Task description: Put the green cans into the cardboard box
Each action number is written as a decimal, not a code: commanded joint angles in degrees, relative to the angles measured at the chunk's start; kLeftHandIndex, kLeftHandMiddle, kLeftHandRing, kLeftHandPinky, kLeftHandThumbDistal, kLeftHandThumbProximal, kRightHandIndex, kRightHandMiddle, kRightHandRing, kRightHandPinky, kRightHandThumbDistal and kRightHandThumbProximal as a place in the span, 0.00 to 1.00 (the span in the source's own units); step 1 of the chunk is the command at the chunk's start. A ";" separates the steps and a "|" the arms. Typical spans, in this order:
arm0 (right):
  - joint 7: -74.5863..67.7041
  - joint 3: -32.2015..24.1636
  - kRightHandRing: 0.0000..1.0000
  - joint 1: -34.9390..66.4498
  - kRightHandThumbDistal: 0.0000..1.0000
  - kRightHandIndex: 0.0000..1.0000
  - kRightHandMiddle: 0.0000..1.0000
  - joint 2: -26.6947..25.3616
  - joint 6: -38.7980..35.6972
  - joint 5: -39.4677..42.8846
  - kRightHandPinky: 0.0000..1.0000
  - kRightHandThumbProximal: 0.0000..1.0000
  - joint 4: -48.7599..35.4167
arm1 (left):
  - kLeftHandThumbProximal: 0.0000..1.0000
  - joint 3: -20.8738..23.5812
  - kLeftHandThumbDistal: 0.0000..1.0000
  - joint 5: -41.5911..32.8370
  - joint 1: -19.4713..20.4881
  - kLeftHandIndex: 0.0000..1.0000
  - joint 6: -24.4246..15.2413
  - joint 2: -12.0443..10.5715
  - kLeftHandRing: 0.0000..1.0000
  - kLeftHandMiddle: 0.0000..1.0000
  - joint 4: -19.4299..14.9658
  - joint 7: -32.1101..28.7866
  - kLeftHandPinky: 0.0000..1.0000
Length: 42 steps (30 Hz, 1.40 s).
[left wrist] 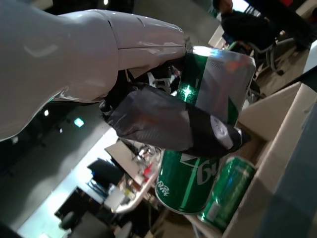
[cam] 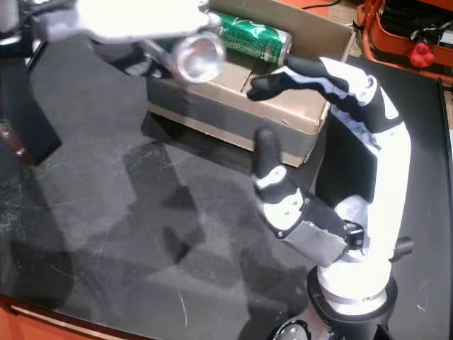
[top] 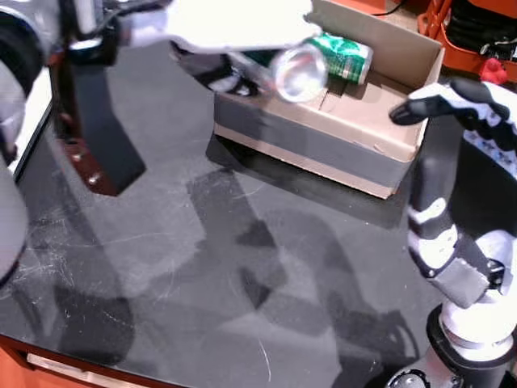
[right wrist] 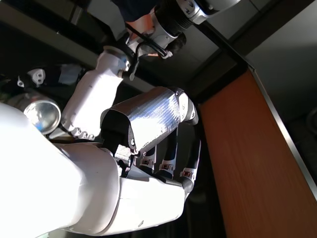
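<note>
My left hand (top: 234, 24) (cam: 134, 18) is shut on a green can (top: 297, 71) (cam: 201, 55), held on its side above the near left part of the cardboard box (top: 380, 137) (cam: 283, 113). The can's silver end faces the head cameras. In the left wrist view my thumb (left wrist: 168, 124) wraps across the held can (left wrist: 190, 176). Another green can (top: 347, 56) (cam: 256, 40) (left wrist: 230, 186) lies inside the box. My right hand (top: 452, 267) (cam: 311, 219) (right wrist: 148, 124) is open and holds nothing, its fingers arched over the box's right corner.
The box sits at the back of a black table (top: 202, 267) (cam: 141, 234). A dark bracket on my left arm hangs down at the left. Orange equipment (top: 472, 40) (cam: 403, 35) stands behind the table at the right. The table's front edge (top: 65, 368) runs along the bottom left.
</note>
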 commanded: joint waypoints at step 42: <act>-16.93 22.29 0.61 -0.30 0.10 0.50 0.58 -15.32 -5.89 -7.23 0.64 0.02 1.82 | 0.50 10.05 0.08 -9.83 -0.06 0.00 11.09 -7.88 0.24 0.00 0.98 -17.15 0.19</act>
